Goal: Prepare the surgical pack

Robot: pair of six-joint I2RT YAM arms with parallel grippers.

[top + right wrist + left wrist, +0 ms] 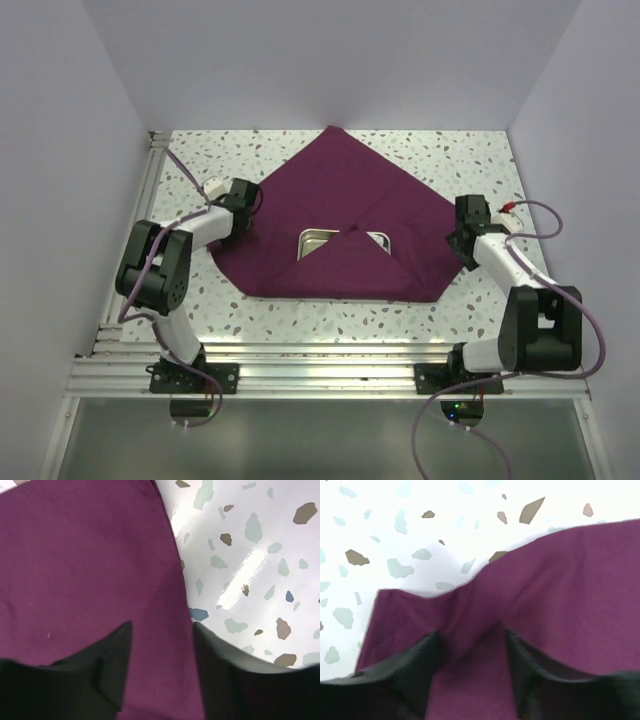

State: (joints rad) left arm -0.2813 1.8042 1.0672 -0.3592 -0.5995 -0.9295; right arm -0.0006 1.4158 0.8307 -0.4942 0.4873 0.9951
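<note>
**Pack half-wrapped: side corners not secured, jaws apart on both**

Cloth status: surgical pack [345, 190] lies spread as a diamond mid-tabletop [300, 320]. Its near corner is folded up over a metal tray [311, 240], and the tray rim shows either side of the flap tip. Far corner and both side corners are still out flat, so by my read the side folds are next.

Left jaws: at the cloth's left corner, standing apart. A raised ridge of cloth runs between the fingers [425, 652], but the gap looks too wide for a thin sheet, so nothing is clamped.

Right jaws: at the right corner, also apart, holding nothing. The cloth lies flat underneath w/ its edge running up the gap: one finger [112, 655] sits over purple, the other over bare speckled top.

Risks from here:
- Right side closes on only the outermost edge, since it straddles the hem. A thin bite could slip out mid-fold and the corner would drop short of the tray.
- Left ridge could snag a finger if the arm pulls away w/o lifting clear. That would drag the sheet.
- Any sideways drag on the sheet could shift the tray or pull the near flap off it, as the flap is only resting there.
- Uneven pull L vs R would skew the diamond and leave the wrap off-centre.
</note>
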